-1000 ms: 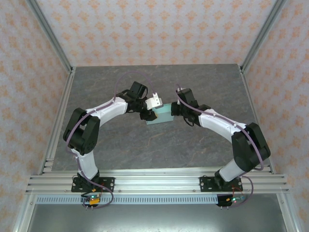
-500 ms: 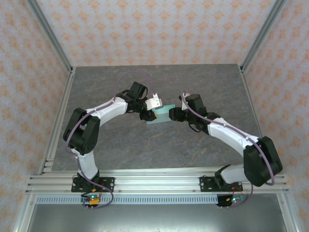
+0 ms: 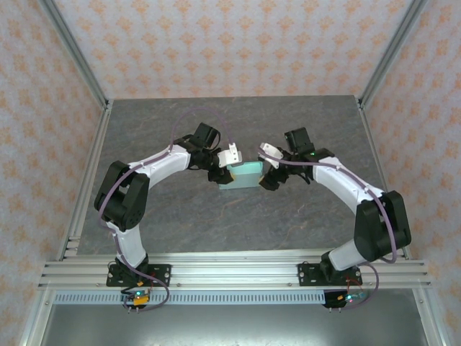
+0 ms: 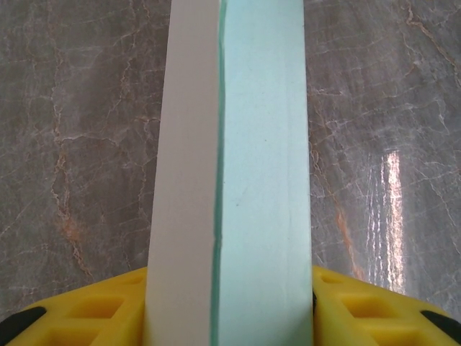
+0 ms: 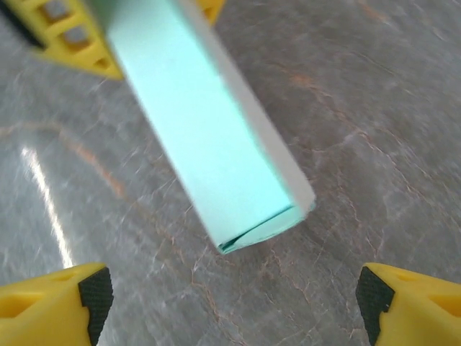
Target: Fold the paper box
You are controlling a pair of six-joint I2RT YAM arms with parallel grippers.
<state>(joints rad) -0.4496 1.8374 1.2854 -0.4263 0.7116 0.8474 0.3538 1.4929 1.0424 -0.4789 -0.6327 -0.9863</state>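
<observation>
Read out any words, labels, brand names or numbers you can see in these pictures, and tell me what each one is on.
No text can be read anywhere.
The paper box: plain mint card, no print.
The wallpaper: a repeating ornament only, no letters.
The table: a marbled grey surface, no markings.
The little boards at the arm bases: too small to read.

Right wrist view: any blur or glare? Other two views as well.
Right wrist: the paper box blurs toward the top left, crisper at its near end; glare streak on the table at left. Left wrist: box slightly soft up close, bright reflection on the table at right. Top external: evenly lit and sharp.
</observation>
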